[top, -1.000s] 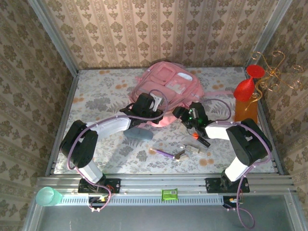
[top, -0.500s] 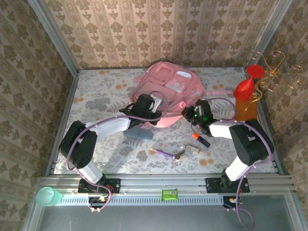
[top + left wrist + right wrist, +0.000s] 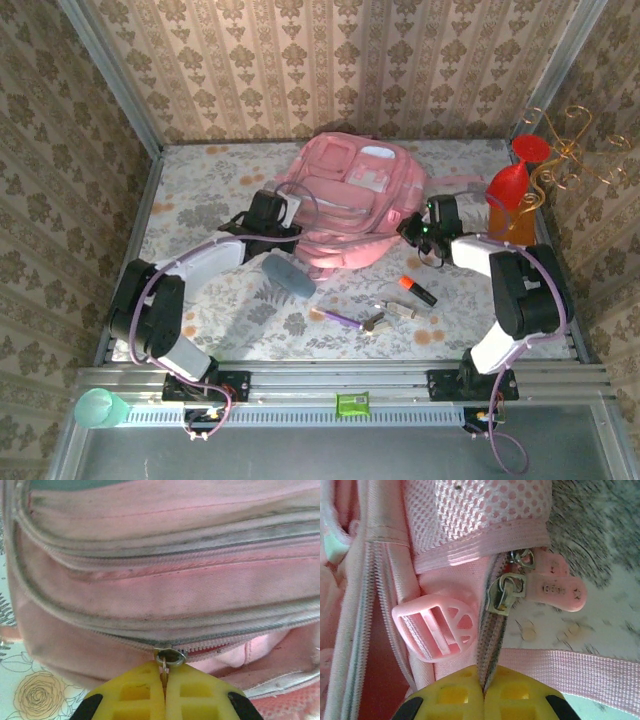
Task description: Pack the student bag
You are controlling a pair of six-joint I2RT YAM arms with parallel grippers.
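Note:
The student bag (image 3: 345,200) is a pink backpack lying at the back middle of the table, front pockets up. My left gripper (image 3: 268,215) is at its left side. In the left wrist view this gripper (image 3: 165,670) is shut on the metal pull of a zipper slider (image 3: 170,657), and the zip gapes open to the right of it. My right gripper (image 3: 425,228) is at the bag's right side. In the right wrist view it (image 3: 483,689) is shut on the zipper edge of the bag (image 3: 490,645), just below a slider (image 3: 506,594) with a pink tab (image 3: 555,589).
A grey case (image 3: 288,275), an orange marker (image 3: 418,290), a purple pen (image 3: 338,318) and small metal items (image 3: 392,312) lie in front of the bag. A red vase (image 3: 515,180) on an orange box (image 3: 508,228) stands close to the right arm. A pink buckle (image 3: 437,625) and strap (image 3: 570,672) are beside the right fingers.
The right gripper moved right and back from near the marker and shut on the bag's edge. The left gripper pulled left and back with the zipper pull. The bag now lies spread wider.

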